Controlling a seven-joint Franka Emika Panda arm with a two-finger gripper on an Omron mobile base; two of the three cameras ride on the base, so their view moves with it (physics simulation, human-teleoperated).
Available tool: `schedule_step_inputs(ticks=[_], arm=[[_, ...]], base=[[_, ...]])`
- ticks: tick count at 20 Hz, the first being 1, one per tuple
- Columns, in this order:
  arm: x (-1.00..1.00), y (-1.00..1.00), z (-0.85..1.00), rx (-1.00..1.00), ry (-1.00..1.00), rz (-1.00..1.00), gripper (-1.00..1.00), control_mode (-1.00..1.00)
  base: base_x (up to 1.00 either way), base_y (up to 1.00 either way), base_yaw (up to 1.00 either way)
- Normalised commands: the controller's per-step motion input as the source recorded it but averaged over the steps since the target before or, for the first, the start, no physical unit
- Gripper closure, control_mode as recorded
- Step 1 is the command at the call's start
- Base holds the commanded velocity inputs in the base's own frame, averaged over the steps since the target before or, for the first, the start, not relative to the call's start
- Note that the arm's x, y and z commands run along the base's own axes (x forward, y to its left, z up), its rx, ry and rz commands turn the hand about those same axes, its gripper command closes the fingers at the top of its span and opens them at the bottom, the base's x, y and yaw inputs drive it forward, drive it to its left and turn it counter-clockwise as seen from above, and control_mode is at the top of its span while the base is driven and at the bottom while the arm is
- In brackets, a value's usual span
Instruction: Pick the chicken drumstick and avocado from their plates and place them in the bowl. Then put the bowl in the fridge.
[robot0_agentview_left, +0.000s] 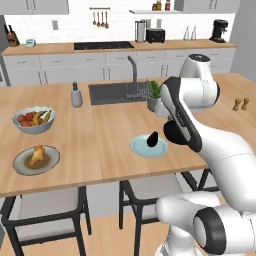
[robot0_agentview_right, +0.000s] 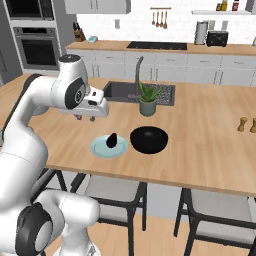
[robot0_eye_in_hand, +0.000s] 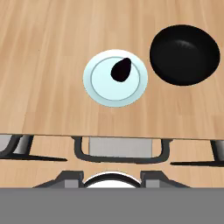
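Below the raised tool (robot0_agentview_right: 86, 118), whose finger gap I cannot tell, the avocado (robot0_eye_in_hand: 121, 69) lies on its pale plate (robot0_eye_in_hand: 99, 89).

In the left base view, the arm's forearm leaves the whole light-blue plate (robot0_agentview_left: 145, 147) in view and partly conceals the black bowl (visible in the right base view (robot0_agentview_right: 149, 139)). The hand (robot0_agentview_right: 85, 118) is seen from the side in the right base view; finger spacing cannot be determined. In the hand view, the chairs (robot0_eye_in_hand: 120, 151) beneath the tabletop (robot0_eye_in_hand: 52, 65) are cut off. The fruit in the pale bowl (robot0_agentview_left: 34, 120) includes bananas and round red fruit.
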Motion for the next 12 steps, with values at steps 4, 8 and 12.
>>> schedule_step_inputs(ticks=[4, 8, 12], arm=[[-0.16, -0.01, -0.16, -0.02, 0.0, 0.0, -1.0, -1.0], [-0.19, -0.19, -0.48, 0.01, 0.0, 0.0, -1.0, -1.0], [0.07, 0.0, -0.66, 0.0, -0.02, -0.15, -1.0, -1.0]], base=[[0.0, 0.0, 0.0], [0.0, 0.0, 0.0], [0.0, 0.0, 0.0]])
